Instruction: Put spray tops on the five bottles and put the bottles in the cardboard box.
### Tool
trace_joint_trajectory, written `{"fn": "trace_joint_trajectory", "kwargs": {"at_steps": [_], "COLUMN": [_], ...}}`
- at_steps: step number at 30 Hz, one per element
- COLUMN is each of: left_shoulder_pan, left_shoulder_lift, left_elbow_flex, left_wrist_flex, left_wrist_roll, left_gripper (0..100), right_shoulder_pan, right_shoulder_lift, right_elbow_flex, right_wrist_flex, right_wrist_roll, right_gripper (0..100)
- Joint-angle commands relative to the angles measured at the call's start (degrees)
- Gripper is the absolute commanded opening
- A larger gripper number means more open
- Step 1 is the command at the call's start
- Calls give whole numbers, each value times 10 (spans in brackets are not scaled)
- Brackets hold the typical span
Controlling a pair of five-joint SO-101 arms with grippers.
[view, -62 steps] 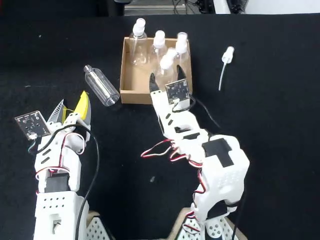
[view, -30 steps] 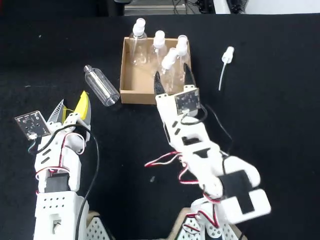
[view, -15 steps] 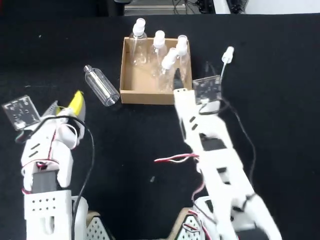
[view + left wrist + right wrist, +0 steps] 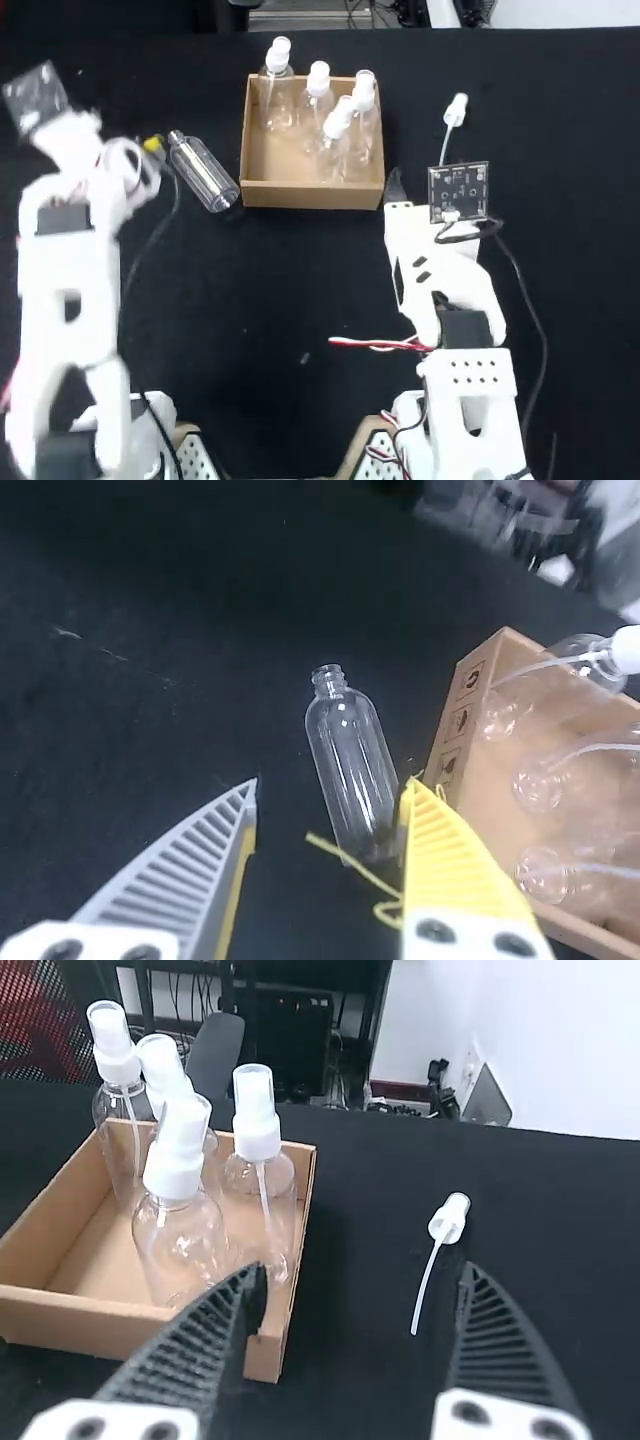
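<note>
- Black-covered table (image 4: 250,300): carries everything. The cardboard box (image 4: 300,195) sits toward the far side, between the reach of the two arms, so either one can load it.
- Cardboard box: open-topped, with a low front wall. It holds four capped bottles (image 4: 277,90) standing upright along its far and right-hand side. The floor on the near left is bare, and I judge that to be the slot for the fifth.
- Left hand (image 4: 330,790): fingers part open and gripping nothing, pointed at the bare bottle (image 4: 350,770). The bottle body lies beyond the fingertips, nearer the yellow finger. There is no contact yet. Judgement: reaching to close on the body and lift it.
- Right hand (image 4: 360,1272): also part open and empty, hanging near the box's front right corner and pointed between the box and the loose spray top (image 4: 440,1235). Judgement: lined up to fetch that top.
- Bare bottle: clear, no top, lying on its side on the table just left of the box, with its neck pointing away from the box. It must be stood up or held before the top can go on.
- Loose spray top: white head with a thin dip tube, lying flat on the table to the right of the box and apart from it. The tube will likely flex, so a grip at the head seems safer.
</note>
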Motion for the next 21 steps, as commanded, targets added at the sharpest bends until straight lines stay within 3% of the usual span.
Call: {"fn": "trace_joint_trajectory", "kwargs": {"at_steps": [1, 11, 15, 21], "left_shoulder_pan": [3, 25, 25, 33], "left_shoulder_lift": [181, 534, 659, 810], "left_elbow_flex": [-234, -590, -718, -908], "left_wrist_flex": [67, 197, 236, 302], "left_wrist_roll": [1, 18, 51, 47], "left_gripper": [218, 220, 302, 305], "right_shoulder_pan": [11, 7, 10, 10], "right_shoulder_lift": [-23, -24, -24, -24], "right_elbow_flex": [11, 31, 34, 34], "right_wrist_flex": [-2, -2, -2, -2], "right_wrist_roll": [-1, 0, 1, 3], "right_gripper": [251, 251, 251, 251]}}
